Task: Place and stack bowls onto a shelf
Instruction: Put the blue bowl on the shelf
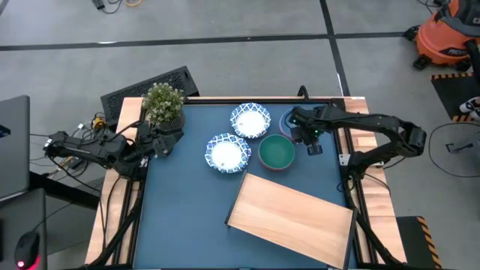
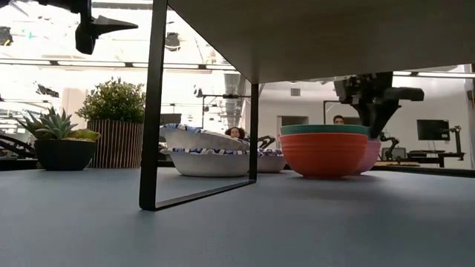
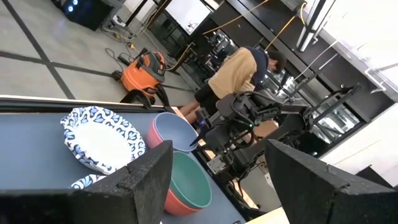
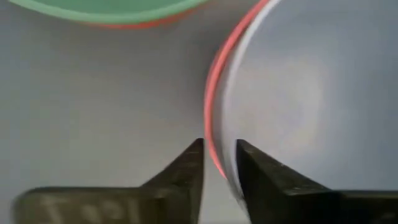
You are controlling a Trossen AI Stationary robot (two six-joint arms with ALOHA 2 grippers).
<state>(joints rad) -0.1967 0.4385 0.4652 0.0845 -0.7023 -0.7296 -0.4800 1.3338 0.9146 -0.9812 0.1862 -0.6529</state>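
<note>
A blue bowl nested in a pink bowl (image 3: 174, 129) sits on the table at the far right. My right gripper (image 4: 219, 152) comes down on its rim and is shut on it. Next to it a teal-green bowl rests inside a red one (image 1: 276, 151). Two white bowls with blue patterned rims (image 1: 250, 120) (image 1: 227, 153) lie toward the middle. The pale wooden shelf (image 1: 292, 217) stands on black legs (image 2: 152, 111) near the front. My left gripper (image 1: 166, 142) waits open at the table's left, by the potted plant (image 1: 163, 103). My right gripper pinches the rim of the nested pink and blue bowls (image 4: 214, 163) between its two fingers. One finger (image 4: 258, 171) stands inside the blue bowl and the other (image 4: 186, 168) outside the pink one. The fingers point down from above. The bowls rest on the table.
The teal-and-red stack (image 2: 324, 152) stands close beside the held bowls. Potted plants (image 2: 59, 141) stand at the far left. The shelf's black leg frame reaches down to the tabletop in front. An orange vacuum (image 1: 450, 37) and a person (image 3: 239, 71) are beyond the table.
</note>
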